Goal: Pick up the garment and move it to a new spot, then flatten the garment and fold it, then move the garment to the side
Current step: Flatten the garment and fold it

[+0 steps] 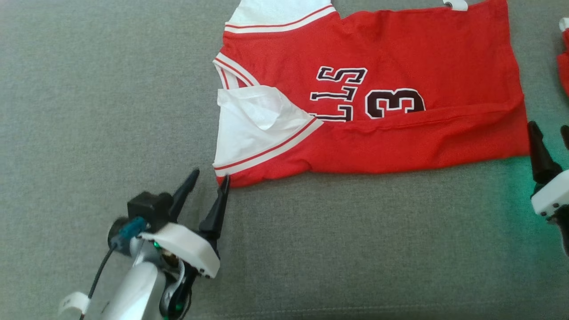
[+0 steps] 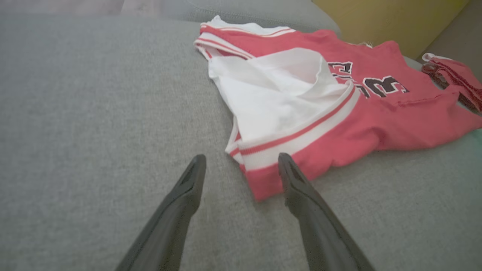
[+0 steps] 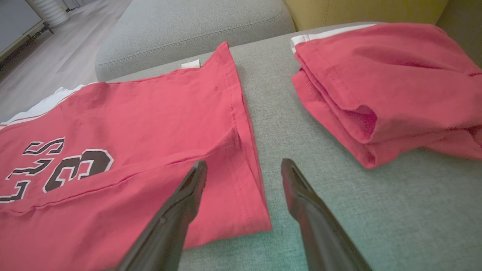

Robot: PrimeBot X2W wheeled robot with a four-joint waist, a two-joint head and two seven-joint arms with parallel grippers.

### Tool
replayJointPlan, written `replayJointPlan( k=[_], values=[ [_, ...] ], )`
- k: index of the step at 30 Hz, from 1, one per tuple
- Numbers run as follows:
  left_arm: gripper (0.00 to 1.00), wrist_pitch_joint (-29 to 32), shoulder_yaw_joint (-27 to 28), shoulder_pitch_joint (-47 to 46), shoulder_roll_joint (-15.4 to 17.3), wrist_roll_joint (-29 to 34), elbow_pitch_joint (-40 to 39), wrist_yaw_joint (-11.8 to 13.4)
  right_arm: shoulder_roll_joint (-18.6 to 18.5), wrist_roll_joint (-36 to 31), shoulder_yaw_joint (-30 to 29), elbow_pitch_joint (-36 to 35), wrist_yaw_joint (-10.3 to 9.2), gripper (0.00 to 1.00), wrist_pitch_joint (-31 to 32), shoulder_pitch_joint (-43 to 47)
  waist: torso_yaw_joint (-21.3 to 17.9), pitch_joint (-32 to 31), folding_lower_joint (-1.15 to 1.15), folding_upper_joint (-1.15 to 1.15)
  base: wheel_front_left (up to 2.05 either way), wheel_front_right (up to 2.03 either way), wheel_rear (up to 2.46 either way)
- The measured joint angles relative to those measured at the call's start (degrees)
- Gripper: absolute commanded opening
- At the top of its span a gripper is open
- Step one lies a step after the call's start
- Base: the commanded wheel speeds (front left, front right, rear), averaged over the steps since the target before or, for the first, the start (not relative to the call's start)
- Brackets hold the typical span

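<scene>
From the head view, the red sleeveless basketball jersey with white trim and dark lettering (image 1: 400,142) lies spread lengthwise across the grey fabric sofa seat (image 1: 89,89). Its near long edge is turned up over the lower part of the lettering, and a white lining panel at its left end is slightly rumpled. The left claw (image 1: 211,174) stands at the jersey's near left corner with its fingers wide apart and nothing between them, one tip touching or just beside the cloth. The right claw (image 1: 550,131) sits at the near right corner, also spread and empty. A second red garment (image 1: 563,66) peeks in at the right edge. In the left wrist view, the left claw (image 2: 241,157) gapes over that striped corner of the jersey (image 2: 376,124). The cloth reaches in between the fingers but is not pinched. In the right wrist view, the right claw (image 3: 244,162) is just as wide, one finger above the folded flap of the jersey (image 3: 131,124) and the other over bare sofa seat. The second red garment (image 3: 376,86) lies folded, apart to the right. Judging by this, the move and the flattening look done and the first lengthwise fold is laid. What is left is probably the far edge, a crosswise fold and the shift to the side.
</scene>
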Motion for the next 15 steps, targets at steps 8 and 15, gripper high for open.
replayJointPlan(
  k=[8, 15],
  values=[
    [1.0, 2.1, -0.3, -0.9, -0.4, -0.9, 1.4, 0.3, 1.6, -0.3, 0.1, -1.0, 0.01, 1.0, 0.0, 0.3, -1.4, 0.6, 0.0, 0.0, 0.0, 0.0, 0.0],
    [0.37, 8.4, -0.8, -4.2, -0.2, -0.9, 4.8, 1.2, 2.6, -0.9, 1.6, 0.8, 0.0, 1.0, 0.6, -2.1, -2.2, 0.9, 0.0, 0.0, 0.0, 0.0, 0.0]
  ],
)
